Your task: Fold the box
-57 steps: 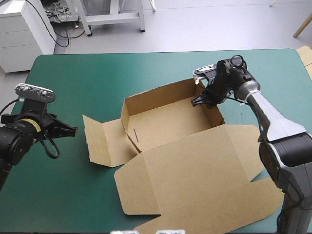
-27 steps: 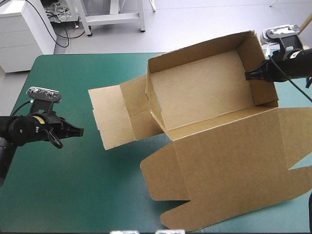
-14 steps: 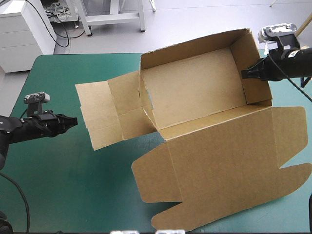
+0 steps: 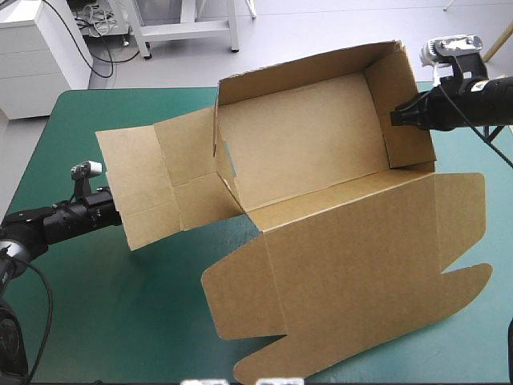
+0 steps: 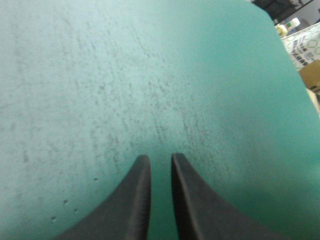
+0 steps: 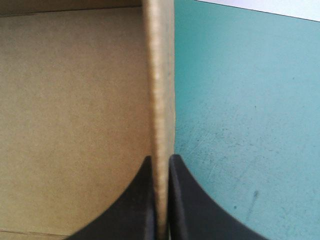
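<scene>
Left end effector (image 4: 115, 211) (image 5: 160, 159): black fingers nearly together, thin slit, only teal-green bench cover (image 5: 150, 75) between. Tip hidden underneath left flap (image 4: 132, 188); contact not clear. Brown box (image 4: 304, 148) at bench middle, raised and tilted, tray open, lid panel (image 4: 345, 273) flat toward near edge. Right end effector (image 4: 394, 118) (image 6: 160, 160) clamped on right end wall (image 6: 159, 75).

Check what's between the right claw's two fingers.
The box's end wall, edge-on, pinched in the right claw; nothing else is there. The right wrist view shows it, with bare cover outside the wall.
</scene>
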